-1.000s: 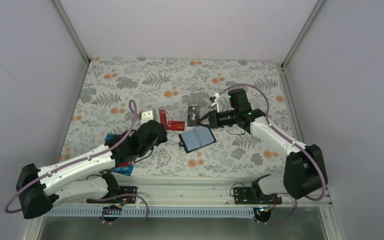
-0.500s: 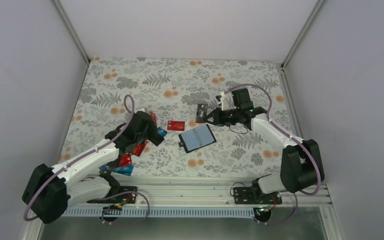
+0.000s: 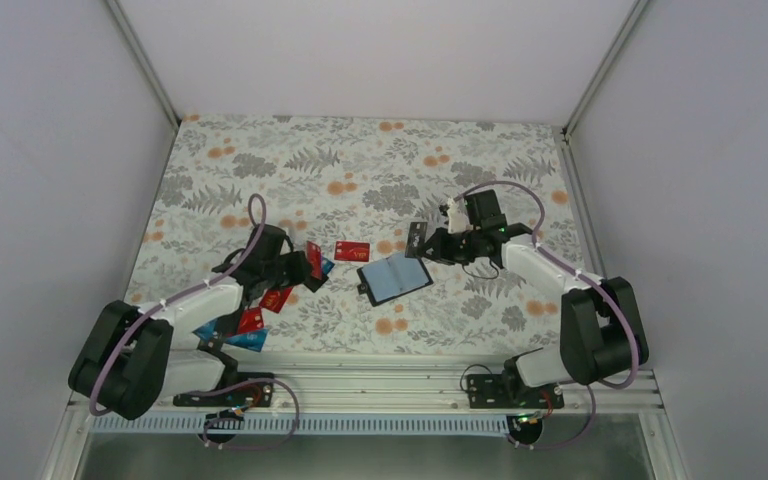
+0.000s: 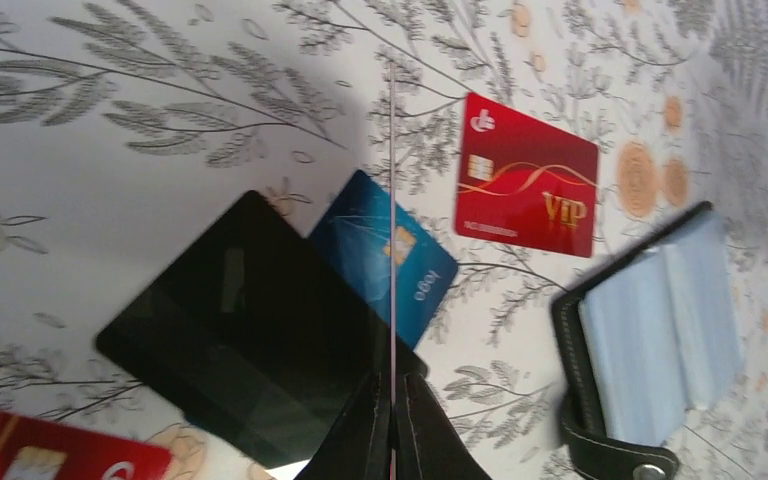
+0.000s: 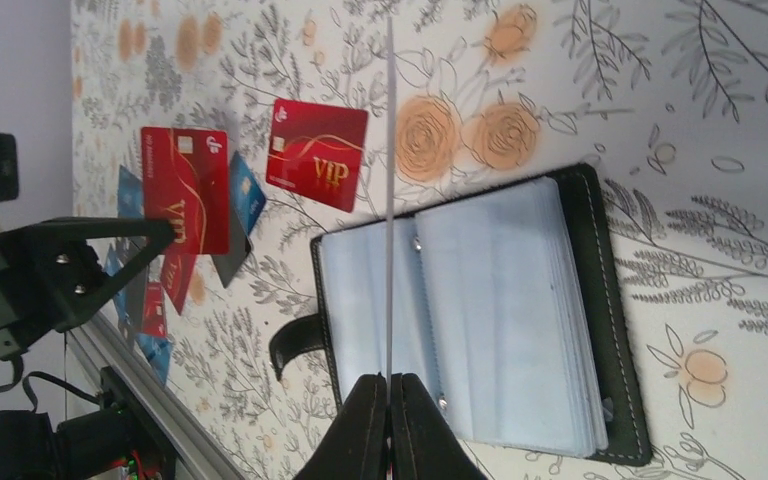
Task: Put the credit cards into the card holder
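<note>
Left gripper [image 4: 391,395] is pinched tight on 1 red card [image 5: 185,190], upright above a blue card [image 4: 400,260] — right gripper [image 5: 388,388] clamps a black card [image 3: 418,240] edge-on above the card holder [image 3: 393,277], lying open between the 2 grippers.

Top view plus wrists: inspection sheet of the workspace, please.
Surface: floral cloth, flat.
Job's things: holder open, flat; VIP card beside it; loose cards, red and blue, by left arm.
Clutter: nothing seen.
Grippers: left gripper shut on red card; right gripper shut on black card, near holder.
Cables: purple loops on both arms.
Surroundings: plain walls, metal frame.
</note>
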Robot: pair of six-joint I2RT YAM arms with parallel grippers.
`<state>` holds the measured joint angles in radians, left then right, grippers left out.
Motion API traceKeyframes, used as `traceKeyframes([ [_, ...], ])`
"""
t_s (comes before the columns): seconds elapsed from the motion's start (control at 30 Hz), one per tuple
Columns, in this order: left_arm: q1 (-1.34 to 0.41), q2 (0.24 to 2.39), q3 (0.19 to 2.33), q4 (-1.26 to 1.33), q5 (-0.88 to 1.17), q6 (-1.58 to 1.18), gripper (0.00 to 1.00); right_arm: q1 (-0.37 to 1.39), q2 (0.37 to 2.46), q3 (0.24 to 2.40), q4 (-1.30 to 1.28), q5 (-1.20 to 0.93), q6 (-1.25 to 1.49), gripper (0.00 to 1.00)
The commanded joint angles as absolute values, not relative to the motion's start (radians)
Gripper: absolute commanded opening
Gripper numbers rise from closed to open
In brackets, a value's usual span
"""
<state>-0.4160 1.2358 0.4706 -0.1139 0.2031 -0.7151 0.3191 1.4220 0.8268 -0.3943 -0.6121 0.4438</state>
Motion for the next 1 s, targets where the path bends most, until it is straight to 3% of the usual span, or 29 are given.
traceKeyframes([
  [0.0, -0.405, 1.252, 0.460, -0.019, 0.328, -0.711, 0.05, 0.311, 1.424, 0.799, -0.384, -0.599, 0.446, 0.04],
  [0.27, -0.405, 1.267, 0.438, -0.063, 0.415, -0.725, 0.17, 0.310, 1.442, 0.764, -0.358, -0.648, 0.422, 0.04],
  [0.6, -0.415, 1.249, 0.476, -0.196, 0.296, -0.680, 0.66, 0.315, 1.470, 0.699, -0.248, -0.754, 0.386, 0.04],
  [0.97, -0.643, 1.317, 0.608, -0.164, 0.202, -0.689, 0.84, 0.343, 1.514, 0.675, -0.165, -0.743, 0.377, 0.04],
])
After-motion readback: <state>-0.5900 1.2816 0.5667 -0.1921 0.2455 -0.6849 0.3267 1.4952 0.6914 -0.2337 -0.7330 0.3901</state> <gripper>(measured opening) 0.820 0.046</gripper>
